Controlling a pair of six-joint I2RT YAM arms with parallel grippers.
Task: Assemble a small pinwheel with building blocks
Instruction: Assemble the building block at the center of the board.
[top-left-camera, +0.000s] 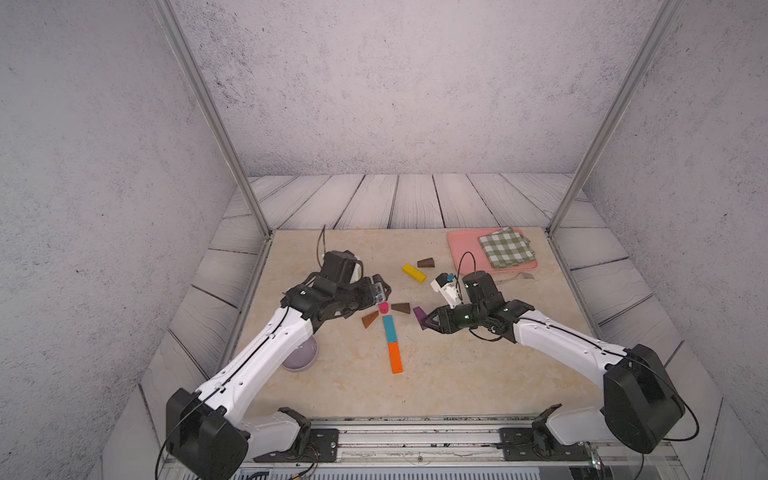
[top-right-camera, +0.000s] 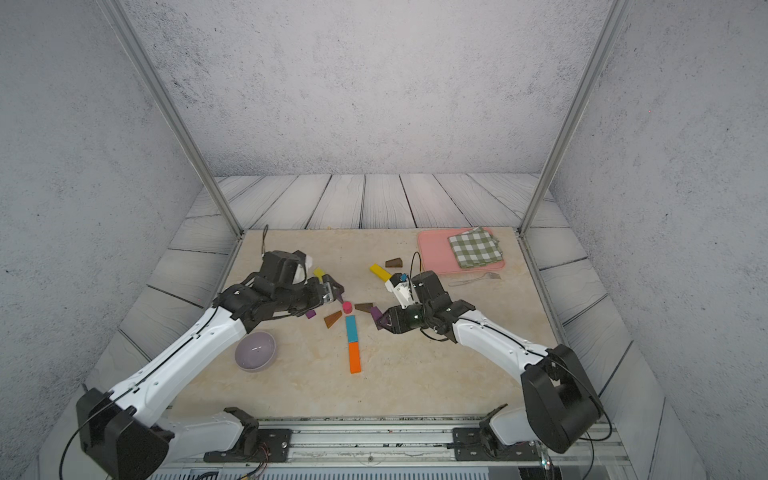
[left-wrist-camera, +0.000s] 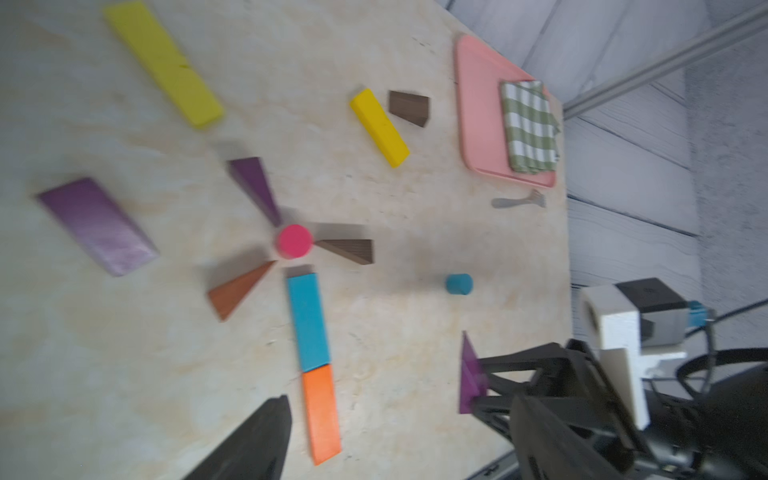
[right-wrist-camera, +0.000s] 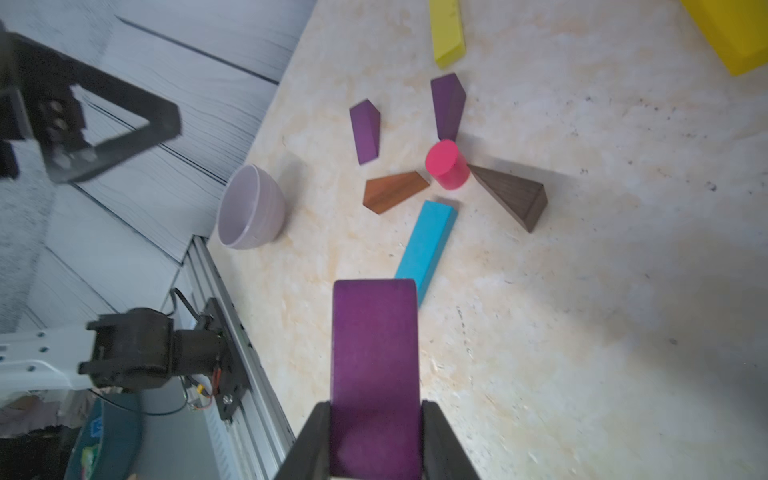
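Note:
A pink cylinder (top-left-camera: 383, 307) stands mid-table as a hub. Around it lie a dark brown wedge (top-left-camera: 401, 308), an orange-brown wedge (top-left-camera: 369, 319) and a purple wedge (left-wrist-camera: 255, 189). A teal bar (top-left-camera: 389, 327) and an orange bar (top-left-camera: 395, 357) run end to end toward the front. My right gripper (top-left-camera: 428, 320) is shut on another purple wedge (right-wrist-camera: 374, 353), just right of the hub, above the table. My left gripper (top-right-camera: 337, 291) hovers open and empty over the hub's far left. Loose blocks: a purple wedge (top-right-camera: 311, 314), two yellow bars (left-wrist-camera: 379, 126) (left-wrist-camera: 164, 62), a brown wedge (top-left-camera: 426, 262), a blue cylinder (left-wrist-camera: 459, 284).
A pink tray (top-left-camera: 461, 245) with a green checked cloth (top-left-camera: 506, 247) sits at the back right, a fork (top-left-camera: 515, 278) in front of it. A lilac bowl (top-right-camera: 255, 351) lies at the front left, beside my left forearm. Metal posts stand at the table's back corners.

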